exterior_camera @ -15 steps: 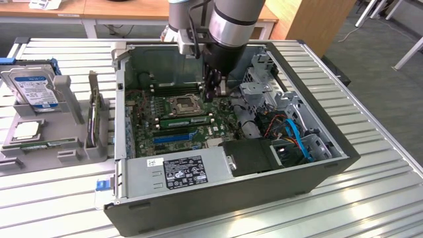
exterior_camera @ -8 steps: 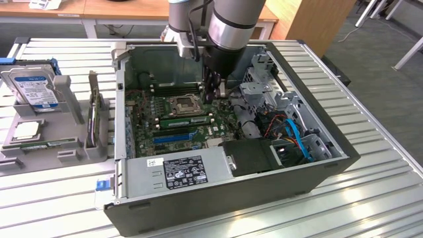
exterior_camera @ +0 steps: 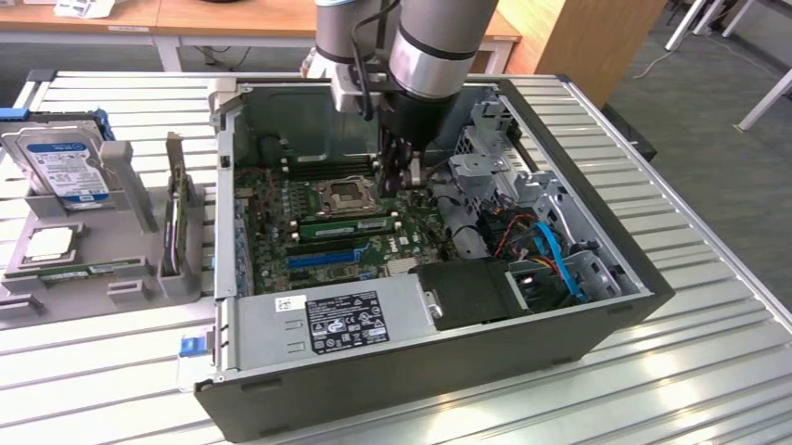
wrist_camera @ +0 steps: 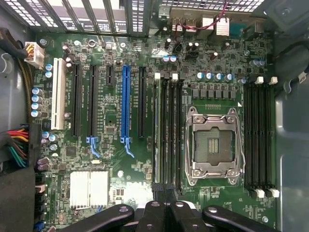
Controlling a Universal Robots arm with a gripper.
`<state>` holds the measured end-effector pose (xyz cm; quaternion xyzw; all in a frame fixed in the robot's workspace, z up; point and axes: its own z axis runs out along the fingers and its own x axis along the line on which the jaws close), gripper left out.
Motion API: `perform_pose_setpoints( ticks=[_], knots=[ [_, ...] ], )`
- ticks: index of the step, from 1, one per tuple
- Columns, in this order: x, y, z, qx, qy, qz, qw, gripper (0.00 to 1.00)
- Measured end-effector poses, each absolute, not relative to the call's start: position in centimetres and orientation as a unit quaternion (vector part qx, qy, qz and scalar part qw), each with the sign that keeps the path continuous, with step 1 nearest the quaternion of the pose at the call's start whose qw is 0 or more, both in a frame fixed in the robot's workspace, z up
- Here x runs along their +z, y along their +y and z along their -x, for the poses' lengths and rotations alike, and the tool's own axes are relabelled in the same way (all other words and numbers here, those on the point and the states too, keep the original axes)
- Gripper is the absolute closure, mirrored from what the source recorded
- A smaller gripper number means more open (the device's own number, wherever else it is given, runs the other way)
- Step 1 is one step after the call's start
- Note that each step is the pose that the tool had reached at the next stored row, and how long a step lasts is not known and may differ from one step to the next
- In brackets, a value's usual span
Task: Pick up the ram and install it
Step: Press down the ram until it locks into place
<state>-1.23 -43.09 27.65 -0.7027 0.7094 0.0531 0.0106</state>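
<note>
A ram (exterior_camera: 347, 225) stick, green and narrow, stands on edge in a memory slot of the motherboard (exterior_camera: 278, 199), beside the CPU socket (exterior_camera: 344, 197). The wrist view shows the ram (wrist_camera: 156, 130) edge-on in the slot nearest the blue card slot (wrist_camera: 126, 104). My gripper (exterior_camera: 406, 181) hangs inside the open computer case, over the end of those memory slots. In the wrist view my gripper (wrist_camera: 165, 195) is shut, its black fingers (wrist_camera: 155, 210) pressed together over the end of the ram. I cannot tell whether they touch it. Another green stick (exterior_camera: 87, 271) lies on the grey holder outside the case.
The grey holder (exterior_camera: 136, 292) at the exterior view's left also carries a hard drive (exterior_camera: 62, 167), a square chip (exterior_camera: 50, 243) and an upright expansion card (exterior_camera: 177, 218). A power supply (exterior_camera: 347, 315) and a drive cage (exterior_camera: 495, 176) with cables crowd the case's near and right sides.
</note>
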Motion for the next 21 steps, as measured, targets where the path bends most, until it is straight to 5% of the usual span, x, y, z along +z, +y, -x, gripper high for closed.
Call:
perform_pose_setpoints(
  ticks=[21],
  knots=[
    [27.0, -43.1, 0.2, 0.053, 0.709, 0.703, 0.011, 0.9]
  ],
)
